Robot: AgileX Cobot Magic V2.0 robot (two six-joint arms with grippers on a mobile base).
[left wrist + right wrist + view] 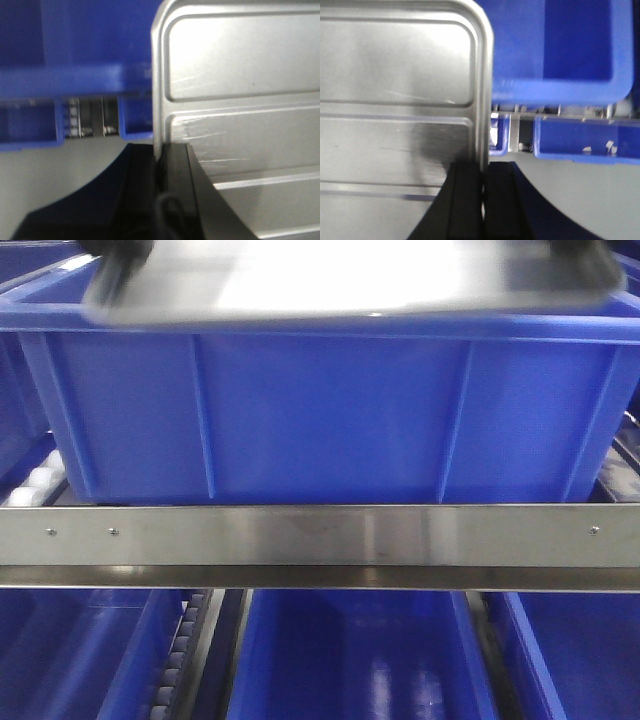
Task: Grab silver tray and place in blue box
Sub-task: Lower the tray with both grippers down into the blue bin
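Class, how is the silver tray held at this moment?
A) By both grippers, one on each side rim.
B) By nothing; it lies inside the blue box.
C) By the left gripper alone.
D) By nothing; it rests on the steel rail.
A: the left gripper and right gripper each pinch a rim of the silver tray.

Warehouse or factory storage area, industrial in every visible detail. Identified by a flow rack: blue box (pixel 320 410) of ribbed plastic seated on a roller track (pixel 40 480), just behind a brushed stainless-steel rail (pixel 320 540) fastened with small screws. On the level below, further blue crates (pixel 350 660) ranged side by side, parted by a second roller lane (pixel 178 655). Confirmed in both wrist views: more crates of the same blue in rows, with rollers (pixel 75 117) and metal framing (pixel 512 132) between them, blurred.
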